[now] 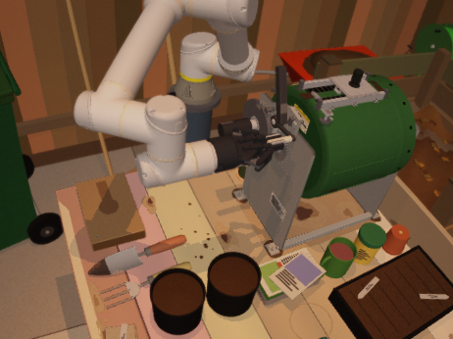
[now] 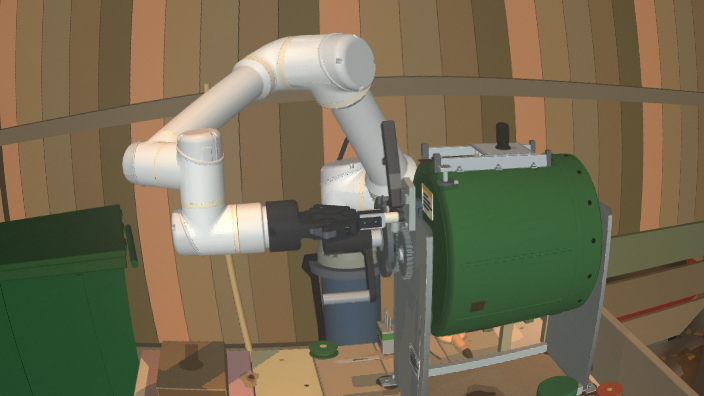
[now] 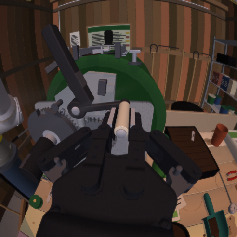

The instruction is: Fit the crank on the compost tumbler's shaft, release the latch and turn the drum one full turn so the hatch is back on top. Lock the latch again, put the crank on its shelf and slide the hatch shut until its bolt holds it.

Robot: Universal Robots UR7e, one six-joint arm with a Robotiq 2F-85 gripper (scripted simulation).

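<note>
My gripper (image 1: 272, 142) (image 2: 372, 221) (image 3: 121, 118) is closed on the latch's cream handle (image 3: 121, 117), with a finger on each side of it in the wrist camera. The latch's dark arm (image 3: 100, 106) runs from the handle to its pivot (image 3: 75, 110) at the drum's end plate. The dark latch lever (image 1: 280, 100) (image 2: 391, 160) (image 3: 66, 63) stands up from beside the pivot. The green drum (image 1: 360, 132) (image 2: 505, 240) sits in its grey frame. Its hatch (image 1: 343, 88) (image 2: 487, 152), with a black knob, is on top. A toothed wheel (image 2: 406, 252) (image 3: 51, 122) sits by the shaft.
Behind the tumbler a plank wall and the arm's blue pedestal (image 2: 345, 300) stand close. On the bench lie two black pots (image 1: 206, 286), a trowel (image 1: 135, 254), a wooden block (image 1: 110, 208), a green mug (image 1: 338, 254) and a dark tray (image 1: 397, 294).
</note>
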